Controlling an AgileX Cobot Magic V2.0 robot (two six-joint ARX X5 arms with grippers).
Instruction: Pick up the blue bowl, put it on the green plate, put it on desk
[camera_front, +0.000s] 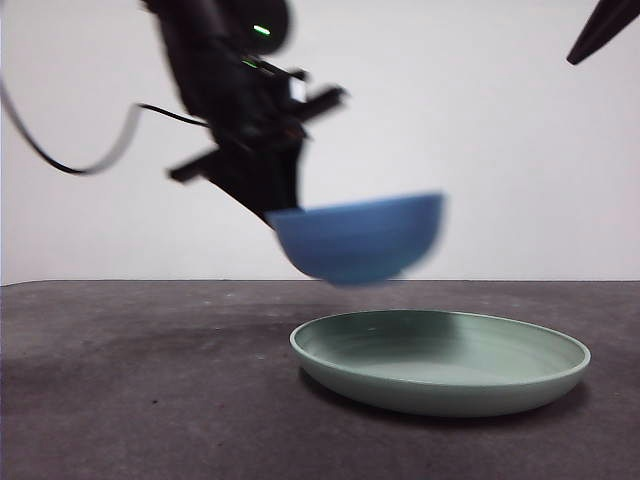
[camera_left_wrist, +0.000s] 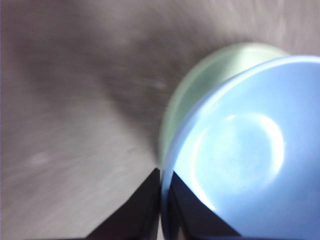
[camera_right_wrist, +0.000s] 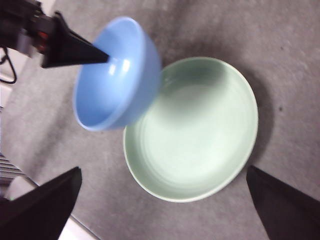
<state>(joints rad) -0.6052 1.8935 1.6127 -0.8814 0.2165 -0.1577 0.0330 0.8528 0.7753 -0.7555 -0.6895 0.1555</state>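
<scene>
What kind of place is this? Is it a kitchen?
Probably not a kitchen. It looks like a robot test bench: a bare dark desk against a plain white wall, and just two dishes. The left claw holds the blue bowl in the air above the green plate.

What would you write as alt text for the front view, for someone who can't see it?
The left gripper, reaching down from the upper left, holds the blue bowl by its rim in mid-air, blurred with motion, above the green plate. The plate sits empty on the dark desk before a plain white wall, and a black arm tip shows at the top right corner.
</scene>
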